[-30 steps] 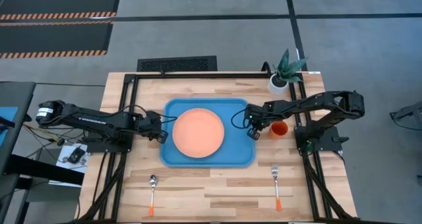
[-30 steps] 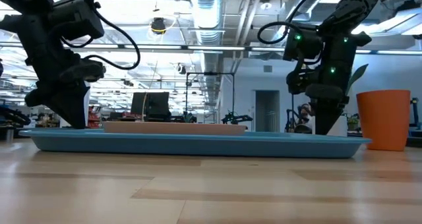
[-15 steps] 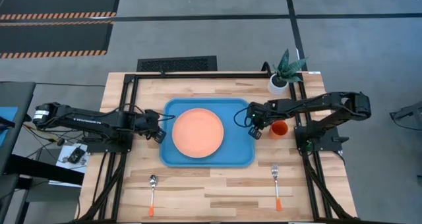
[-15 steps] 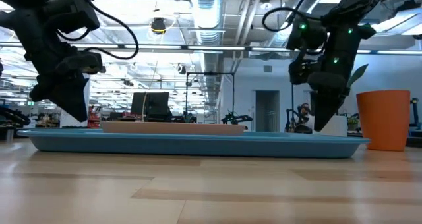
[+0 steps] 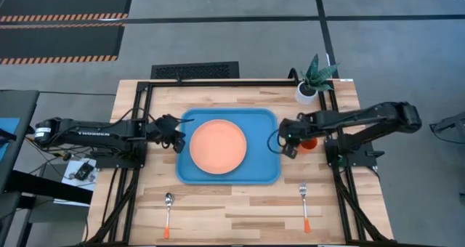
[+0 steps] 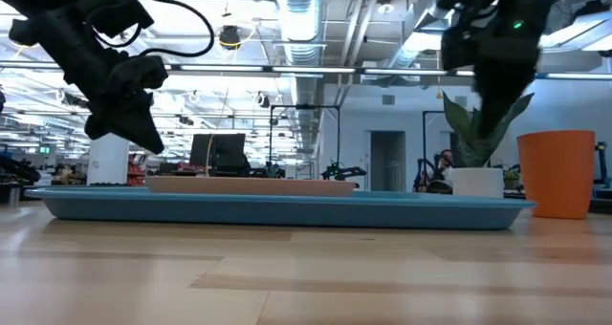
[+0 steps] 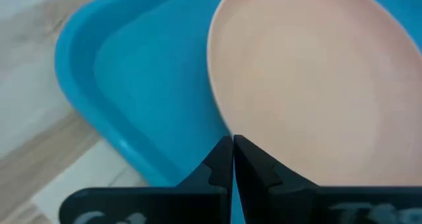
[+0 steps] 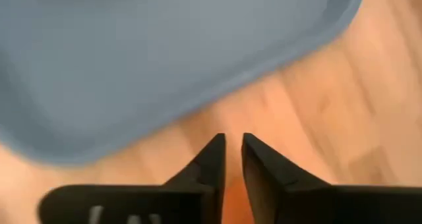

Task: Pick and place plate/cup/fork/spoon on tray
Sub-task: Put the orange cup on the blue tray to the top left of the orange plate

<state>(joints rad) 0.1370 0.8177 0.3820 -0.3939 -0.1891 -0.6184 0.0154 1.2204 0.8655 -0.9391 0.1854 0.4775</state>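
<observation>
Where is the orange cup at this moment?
In the high view, the cup stands on the table just off the right rim of the tray, in front of the potted plant, partly hidden by the right arm.

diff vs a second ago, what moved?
Both arms pulled back from the tray. The right gripper went from above the tray's right edge out toward the cup, its jaws now slightly apart. The left gripper lifted at the tray's left rim, jaws shut and empty. Plate, cup, fork and spoon stayed put.
</observation>
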